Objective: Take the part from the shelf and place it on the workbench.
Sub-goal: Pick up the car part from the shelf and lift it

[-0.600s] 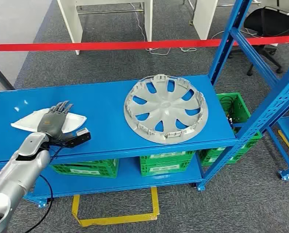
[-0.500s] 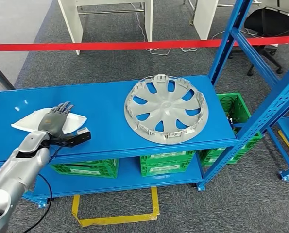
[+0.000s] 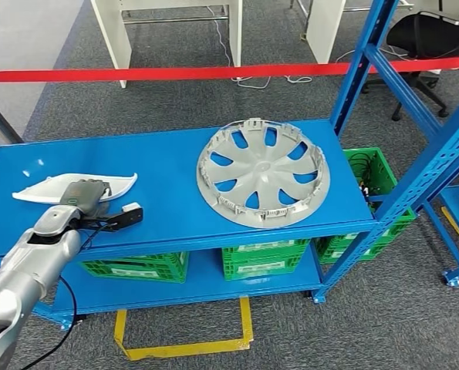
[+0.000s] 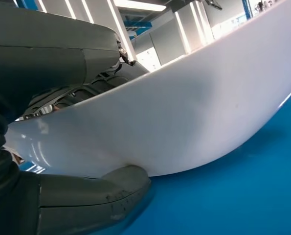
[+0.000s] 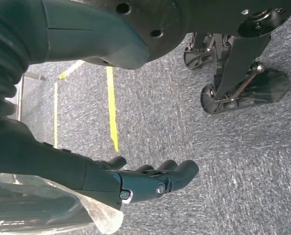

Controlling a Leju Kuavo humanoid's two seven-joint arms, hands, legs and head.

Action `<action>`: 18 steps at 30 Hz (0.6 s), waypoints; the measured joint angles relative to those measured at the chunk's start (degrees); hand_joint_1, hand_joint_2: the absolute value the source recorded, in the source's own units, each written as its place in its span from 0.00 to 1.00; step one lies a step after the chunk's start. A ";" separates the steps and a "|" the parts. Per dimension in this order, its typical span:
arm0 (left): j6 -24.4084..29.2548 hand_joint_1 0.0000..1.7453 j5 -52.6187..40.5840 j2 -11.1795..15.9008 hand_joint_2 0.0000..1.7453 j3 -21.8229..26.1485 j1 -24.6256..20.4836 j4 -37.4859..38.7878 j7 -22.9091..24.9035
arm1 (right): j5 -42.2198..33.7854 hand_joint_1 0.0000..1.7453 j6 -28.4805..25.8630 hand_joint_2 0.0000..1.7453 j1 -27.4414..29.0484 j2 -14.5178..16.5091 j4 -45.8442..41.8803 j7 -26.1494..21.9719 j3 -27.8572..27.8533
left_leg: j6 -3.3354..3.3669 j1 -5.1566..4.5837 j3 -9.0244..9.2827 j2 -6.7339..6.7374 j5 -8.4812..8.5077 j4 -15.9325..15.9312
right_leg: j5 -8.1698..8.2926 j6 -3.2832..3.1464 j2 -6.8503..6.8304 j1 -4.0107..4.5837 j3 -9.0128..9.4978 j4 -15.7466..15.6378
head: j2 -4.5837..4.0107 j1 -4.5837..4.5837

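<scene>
Taking the blue shelf (image 3: 168, 185) as the landmark: beneath its top board, on the lower board, stand green crates (image 3: 264, 258), two under the board's middle and left part and a third (image 3: 372, 173) past the shelf's right end, with dark coiled items and small parts inside; what the other two contain cannot be made out.

On the top board, toward its left end, lies the white part (image 3: 43, 189), long, thin and curved, pointed at both tips. The left hand (image 3: 86, 196) is closed around its middle: in the head view the fingers are curled down over the part, and in the left wrist view the white part (image 4: 180, 112) runs between the fingers above and the thick thumb (image 4: 99, 200) below, so the hand is grasping it while it is at the shelf's surface. A small black-and-white block (image 3: 128, 214) sticks out beside the hand, near the shelf's front edge.

On the right half of the same board rests a silver hubcap (image 3: 263, 171), flat, well apart from the part.

The right hand (image 5: 144, 181) hangs over the grey carpet (image 5: 210, 161) with loosely extended fingers, holding nothing.
</scene>
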 joint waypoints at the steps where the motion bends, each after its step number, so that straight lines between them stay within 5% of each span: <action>1: 0.03 1.00 -0.07 -0.06 1.00 -0.03 -0.05 0.21 0.01 | 0.03 0.00 -0.03 1.00 0.01 0.00 0.00 0.05 -0.04 | 0.00 0.00 0.00 0.00 0.00 0.00 | 0.00 0.00 0.00 0.00 0.00 0.00 | 0.00 -0.01; 13: 2.20 1.00 -1.18 -1.05 1.00 -0.30 -1.09 1.44 -0.34 | 0.90 0.00 -0.04 1.00 0.00 0.02 0.00 0.13 -0.93 | 0.00 0.00 0.00 0.00 0.01 0.00 | 0.03 -0.02 -0.01 0.00 0.00 0.00 | 0.01 0.00; 18: 7.71 1.00 1.64 -1.37 1.00 -0.03 -0.20 1.24 -6.40 | 1.11 0.00 0.18 1.00 0.01 0.05 0.00 -0.31 -1.18 | 0.00 0.00 -0.02 0.00 0.02 0.00 | 0.03 -0.02 -0.05 0.00 0.00 0.00 | 0.00 0.01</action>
